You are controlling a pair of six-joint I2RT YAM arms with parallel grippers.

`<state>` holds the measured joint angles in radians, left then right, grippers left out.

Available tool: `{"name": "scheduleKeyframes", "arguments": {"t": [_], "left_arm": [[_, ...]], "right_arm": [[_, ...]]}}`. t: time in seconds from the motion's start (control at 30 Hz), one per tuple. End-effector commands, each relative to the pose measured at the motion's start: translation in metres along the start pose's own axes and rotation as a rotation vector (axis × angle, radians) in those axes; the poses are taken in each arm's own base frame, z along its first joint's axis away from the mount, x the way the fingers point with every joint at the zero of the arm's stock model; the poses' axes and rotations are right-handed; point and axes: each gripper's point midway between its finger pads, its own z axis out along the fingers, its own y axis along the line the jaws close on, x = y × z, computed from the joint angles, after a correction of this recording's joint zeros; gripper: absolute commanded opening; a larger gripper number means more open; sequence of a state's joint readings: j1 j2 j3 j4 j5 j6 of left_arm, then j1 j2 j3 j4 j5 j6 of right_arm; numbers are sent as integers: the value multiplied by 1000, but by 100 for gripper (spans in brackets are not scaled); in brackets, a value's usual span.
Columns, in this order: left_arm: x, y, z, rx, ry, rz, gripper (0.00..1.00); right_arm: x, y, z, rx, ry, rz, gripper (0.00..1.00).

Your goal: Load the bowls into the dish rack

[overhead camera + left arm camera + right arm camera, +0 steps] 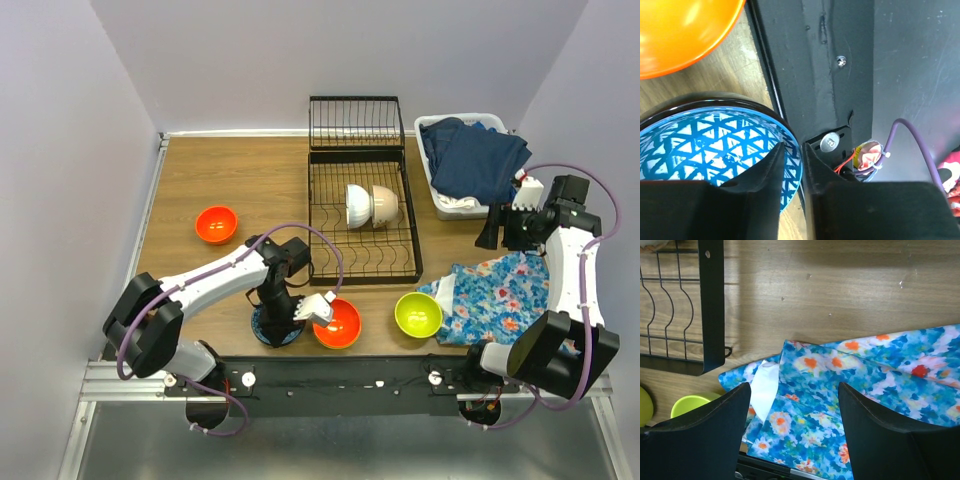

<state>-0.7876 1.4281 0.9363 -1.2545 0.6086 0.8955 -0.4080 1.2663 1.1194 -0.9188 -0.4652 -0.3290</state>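
Observation:
The black dish rack (pixel 330 215) stands at the table's middle, holding a white bowl (pixel 357 205) and a cream bowl (pixel 386 203) on edge. An orange bowl (pixel 216 224) sits at the left. Another orange bowl (pixel 340 325) and a lime green bowl (pixel 418 314) sit near the front edge. My left gripper (pixel 283 322) is shut on the rim of a blue patterned bowl (pixel 705 150), one finger inside and one outside (pixel 794 152). The bowl rests on the table. My right gripper (pixel 489 232) hangs open and empty (pixel 794 386) over a floral cloth (pixel 865 390).
A white tub (pixel 437 197) with dark blue clothes (pixel 475 160) stands right of the rack. The floral cloth (pixel 500 295) lies at the front right. The black base rail (pixel 840 75) runs close beside the blue bowl. The rack's corner (pixel 710 305) and the lime bowl (pixel 690 404) show in the right wrist view.

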Motion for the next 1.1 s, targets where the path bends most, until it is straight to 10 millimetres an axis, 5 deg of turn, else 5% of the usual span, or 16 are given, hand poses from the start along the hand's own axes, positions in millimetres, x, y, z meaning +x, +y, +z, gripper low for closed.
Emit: {"name": "scheduleKeyframes", "arguments": {"t": [0.0, 0.13, 0.23, 0.6, 0.8, 1.07], "left_arm": [[1, 3, 1, -36, -3, -37, 23], [2, 9, -4, -80, 8, -39, 5], [3, 18, -13, -141, 9, -43, 0], [3, 53, -51, -317, -11, -45, 0], [11, 48, -44, -329, -28, -91, 0], [12, 57, -66, -488, -56, -146, 0]], "right_arm": [[2, 2, 0, -8, -19, 17, 78], [1, 2, 0, -9, -21, 21, 78], [-3, 1, 0, -10, -27, 26, 78], [-15, -1, 8, -33, -43, 65, 78], [-18, -2, 9, -30, -47, 66, 78], [-16, -2, 8, -27, -43, 72, 78]]}}
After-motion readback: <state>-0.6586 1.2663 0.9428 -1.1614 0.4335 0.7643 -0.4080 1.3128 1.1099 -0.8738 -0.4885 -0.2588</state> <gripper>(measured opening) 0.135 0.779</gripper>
